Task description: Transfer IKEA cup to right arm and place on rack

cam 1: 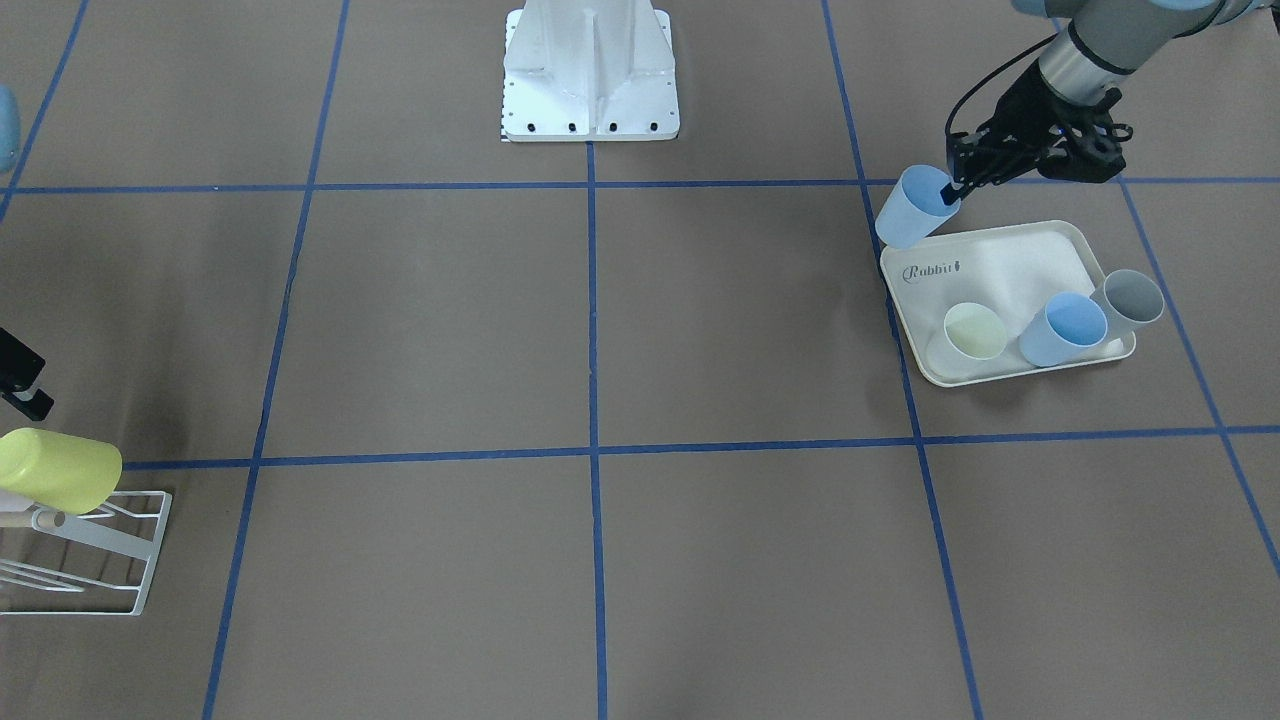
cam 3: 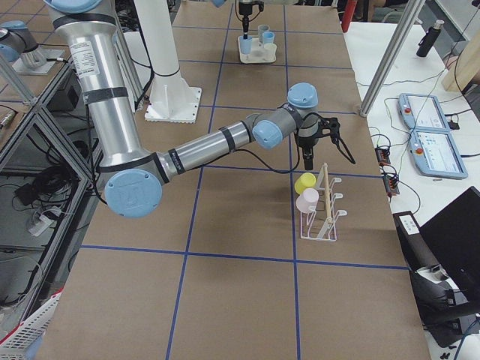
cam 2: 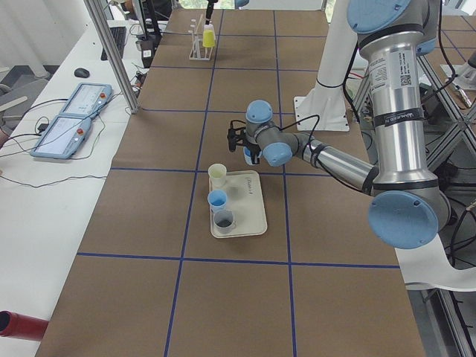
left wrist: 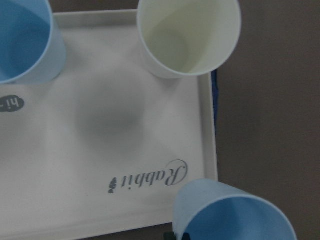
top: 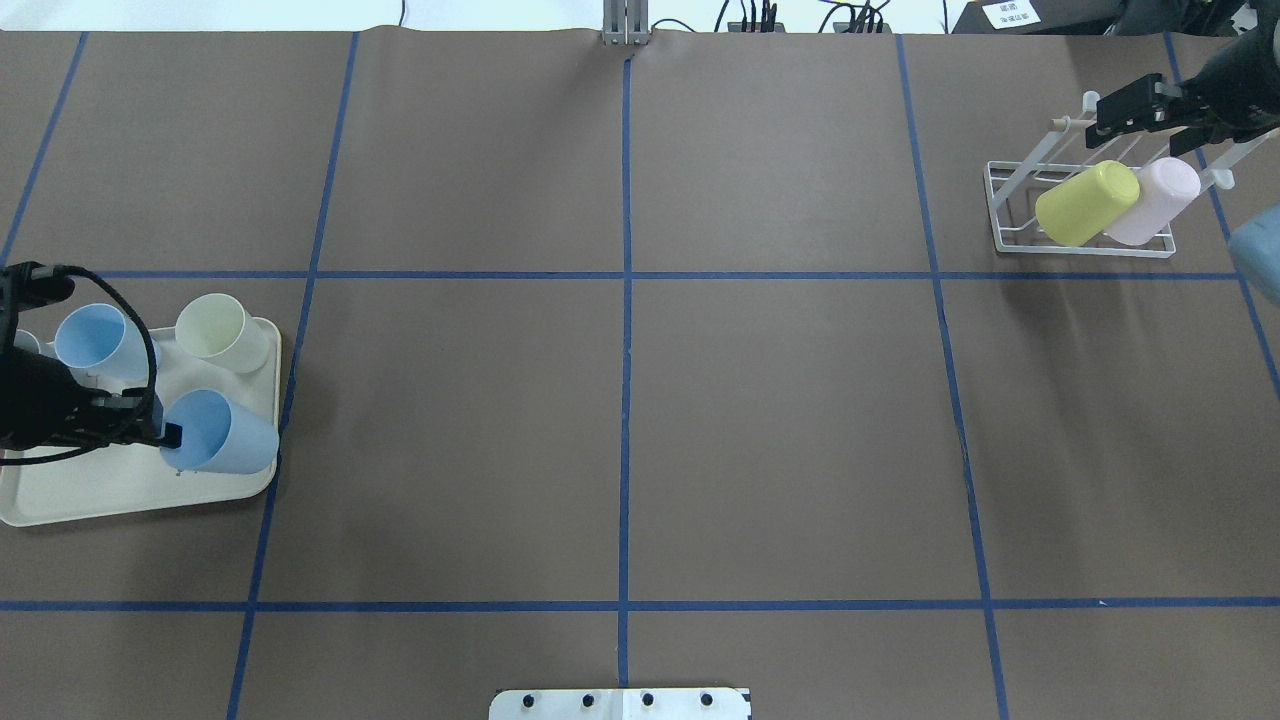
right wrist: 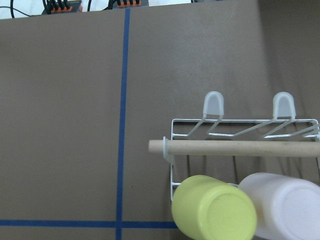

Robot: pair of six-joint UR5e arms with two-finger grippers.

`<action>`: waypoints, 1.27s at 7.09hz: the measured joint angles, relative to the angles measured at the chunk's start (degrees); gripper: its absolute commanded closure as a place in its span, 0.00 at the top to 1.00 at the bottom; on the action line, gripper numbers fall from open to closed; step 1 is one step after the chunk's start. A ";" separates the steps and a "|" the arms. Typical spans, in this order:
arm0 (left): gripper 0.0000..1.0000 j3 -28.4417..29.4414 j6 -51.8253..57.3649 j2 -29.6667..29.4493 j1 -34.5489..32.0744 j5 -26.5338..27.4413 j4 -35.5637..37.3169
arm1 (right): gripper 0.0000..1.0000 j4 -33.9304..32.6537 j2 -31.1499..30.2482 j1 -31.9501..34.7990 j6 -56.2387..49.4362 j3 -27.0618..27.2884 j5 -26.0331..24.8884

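- While the left pincer (top: 172,436) is pinching the rim of the blue IKEA cup (top: 235,440) over the rabbit-print tray (top: 60,500) corner, the tilted cup is risking slipping.
- The right pincer (top: 1110,108) is hovering near the rack (right wrist: 235,148); it is wide open.

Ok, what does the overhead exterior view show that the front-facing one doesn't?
Only overhead: the pale pink cup on the rack, beside the yellow-green cup. Only front-facing: the whole grey cup and the Rabbit lettering on the tray. Both: the left gripper pinching the rim of the tilted blue cup by the tray's corner, and the yellow-green cup on the rack.
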 measured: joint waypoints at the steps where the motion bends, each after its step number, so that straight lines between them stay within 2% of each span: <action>1: 0.00 -1.31 -5.67 -3.75 -0.35 -0.06 -0.03 | 1.00 0.08 1.35 -1.14 5.02 0.84 0.01; 4: 0.00 0.22 -26.28 -20.17 -0.09 -0.18 -0.37 | 1.00 0.20 6.33 -7.35 19.31 4.02 0.00; 7: 0.00 2.14 -40.87 -32.56 2.87 0.08 -1.84 | 1.00 1.01 10.30 -12.61 31.22 10.03 0.10; 8: 0.00 2.92 -42.50 -34.25 3.69 0.18 -4.03 | 1.00 5.32 10.89 -13.90 36.03 11.08 0.21; 9: 0.00 4.38 -42.86 -34.98 4.03 0.25 -6.69 | 1.00 13.26 10.92 -15.09 42.67 10.53 0.26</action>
